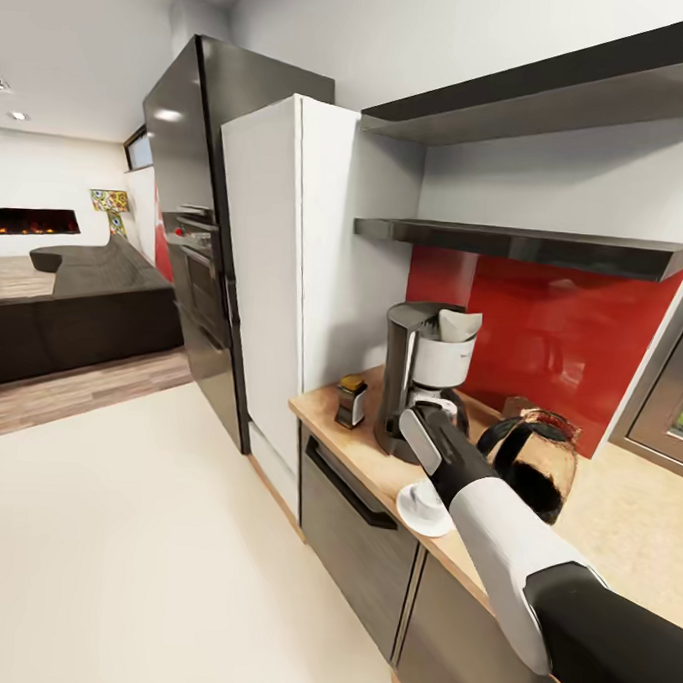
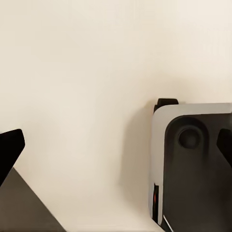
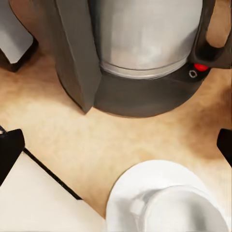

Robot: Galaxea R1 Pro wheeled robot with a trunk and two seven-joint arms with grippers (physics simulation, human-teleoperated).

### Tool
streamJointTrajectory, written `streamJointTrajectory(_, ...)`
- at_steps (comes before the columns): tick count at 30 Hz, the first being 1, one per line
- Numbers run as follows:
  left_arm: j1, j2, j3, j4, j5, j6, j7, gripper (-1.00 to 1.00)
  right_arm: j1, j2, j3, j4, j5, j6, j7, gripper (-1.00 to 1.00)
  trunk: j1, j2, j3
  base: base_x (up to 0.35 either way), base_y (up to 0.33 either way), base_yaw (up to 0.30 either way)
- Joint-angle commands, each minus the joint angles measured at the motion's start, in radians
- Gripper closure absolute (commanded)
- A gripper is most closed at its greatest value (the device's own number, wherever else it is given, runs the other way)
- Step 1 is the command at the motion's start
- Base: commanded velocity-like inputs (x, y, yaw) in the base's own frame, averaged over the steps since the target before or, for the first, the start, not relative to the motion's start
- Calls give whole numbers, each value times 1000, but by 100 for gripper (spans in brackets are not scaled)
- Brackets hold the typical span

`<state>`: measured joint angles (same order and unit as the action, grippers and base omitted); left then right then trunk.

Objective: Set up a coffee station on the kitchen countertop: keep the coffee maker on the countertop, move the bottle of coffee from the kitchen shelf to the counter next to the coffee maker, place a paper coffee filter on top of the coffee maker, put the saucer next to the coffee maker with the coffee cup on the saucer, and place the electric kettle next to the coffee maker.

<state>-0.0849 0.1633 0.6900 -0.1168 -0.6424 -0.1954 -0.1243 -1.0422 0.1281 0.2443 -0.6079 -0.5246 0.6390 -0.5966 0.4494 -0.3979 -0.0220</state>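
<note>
Showing faint unreadable lettering, coffee maker (image 1: 420, 376).

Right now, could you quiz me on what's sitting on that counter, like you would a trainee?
1. True or false: the cup sits on the saucer.
2. What rests on top of the coffee maker?
3. Which stands at the counter's end nearest the fridge: A) the kettle, B) the bottle, C) the saucer?

Key: 1. True. 2. The paper filter. 3. B.
</note>
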Motion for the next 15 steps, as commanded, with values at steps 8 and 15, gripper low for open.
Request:
streamJointTrajectory(8,-1,1,11,0,-5,-5,-3,-100,-1,11,6,21,-11,2,-9,-100,1,-2,-2,-114,273,260)
streamJointTrajectory(15,-1,1,13,-1,-5,-6,-3,-100,0,23,6,23,-11,2,-8,-100,1,-2,-2,-130,202,206)
